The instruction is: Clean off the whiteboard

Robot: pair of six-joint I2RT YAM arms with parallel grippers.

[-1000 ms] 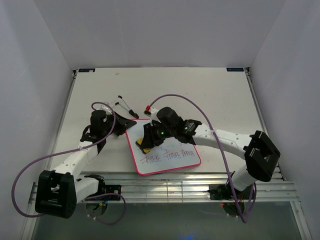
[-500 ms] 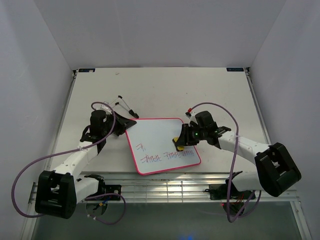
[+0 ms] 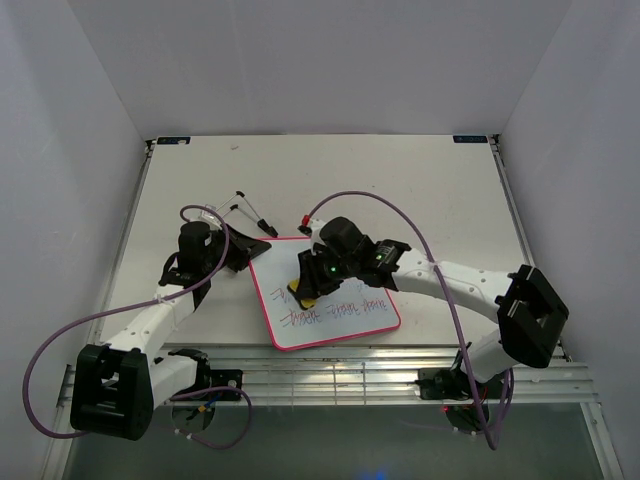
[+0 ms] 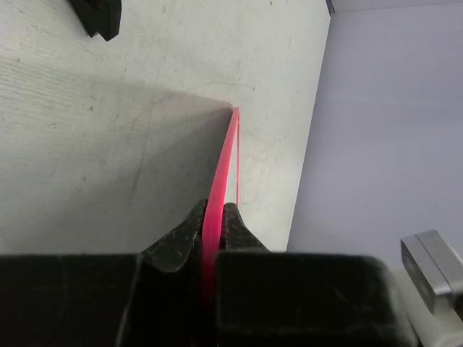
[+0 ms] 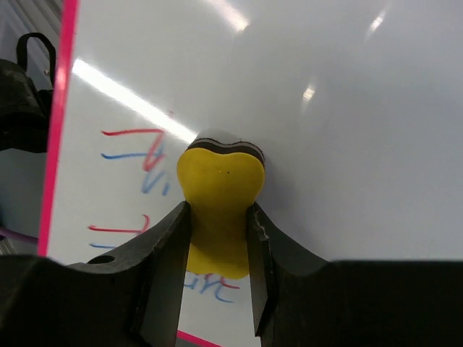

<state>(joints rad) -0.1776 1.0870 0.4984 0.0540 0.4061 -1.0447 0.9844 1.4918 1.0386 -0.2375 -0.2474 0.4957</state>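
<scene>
The right gripper (image 5: pixel 217 217) is clamped on a yellow sponge (image 5: pixel 221 191), its two black fingers (image 5: pixel 163 260) squeezing the sponge's sides so the foam bulges in a heart-like shape past the tips; a dark layer backs the foam at its far end, and that end meets the glossy face of the whiteboard (image 5: pixel 347 108); red and blue handwriting (image 5: pixel 141 155) lies just left of the sponge in the wrist view, with more strokes below it near the pink-red rim; from above, the right gripper (image 3: pixel 308 282) and the sponge (image 3: pixel 302 295) sit left of the board's centre, just above one row of handwriting (image 3: pixel 335 312) that runs along its near part; the far part of the face is bare white; the right arm reaches in from the right over the board's far edge, a purple cable (image 3: pixel 385 205) arching above it; the left gripper (image 4: pixel 213 213) is closed narrowly on the whiteboard (image 4: pixel 226 155), one finger on each side of its thin pink-red rim, which runs away from the camera over the table (image 4: pixel 101 130); in the top view the left gripper (image 3: pixel 250 250) holds the board at its far left corner; the whiteboard (image 3: pixel 280 270) is held tilted over the white table (image 3: pixel 420 180) in front of the two arm bases, turned slightly; a thing of thin silver rods with black ends lies on the table just beyond the left gripper, apart from the board
</scene>
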